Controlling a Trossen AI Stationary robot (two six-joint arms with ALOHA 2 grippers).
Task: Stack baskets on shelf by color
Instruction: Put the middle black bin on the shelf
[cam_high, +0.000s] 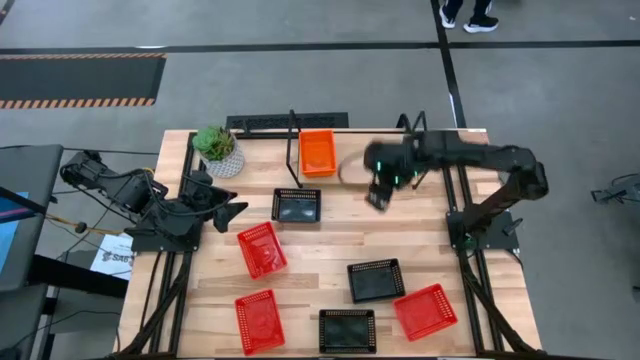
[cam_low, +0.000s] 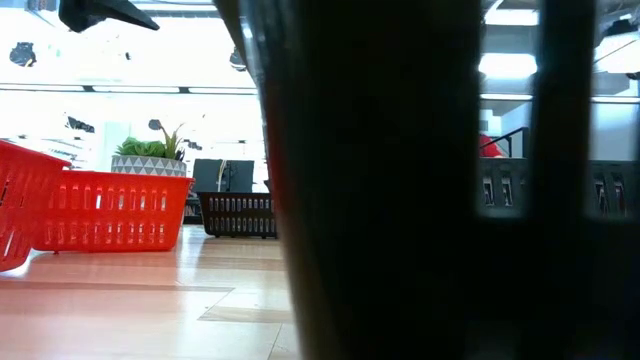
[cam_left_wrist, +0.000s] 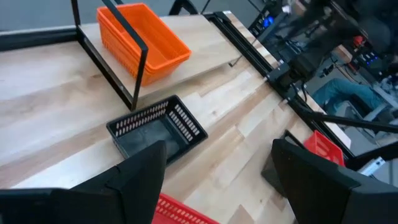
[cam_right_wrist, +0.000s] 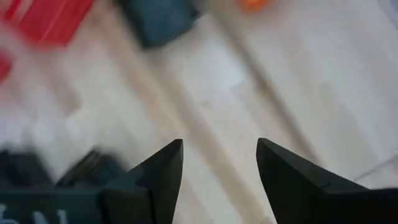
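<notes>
The orange baskets (cam_high: 318, 152) (cam_left_wrist: 143, 40) sit nested at the left end of the shelf (cam_high: 352, 166), a light board in a black wire frame. A black basket (cam_high: 297, 205) (cam_left_wrist: 158, 130) lies on the table just in front of it. Two more black baskets (cam_high: 376, 280) (cam_high: 347, 330) and three red ones (cam_high: 262, 249) (cam_high: 259, 321) (cam_high: 425, 311) are spread over the near half. My right gripper (cam_high: 378, 197) (cam_right_wrist: 219, 168) hovers open and empty in front of the shelf's right part. My left gripper (cam_high: 228, 200) (cam_left_wrist: 214, 180) waits open, left of the black basket.
A white plant pot (cam_high: 220, 150) (cam_low: 150, 158) stands at the far left corner beside the shelf. In the low view a dark basket wall (cam_low: 400, 180) close to the lens blocks most of the picture. Bare wood lies between the shelf and the near baskets.
</notes>
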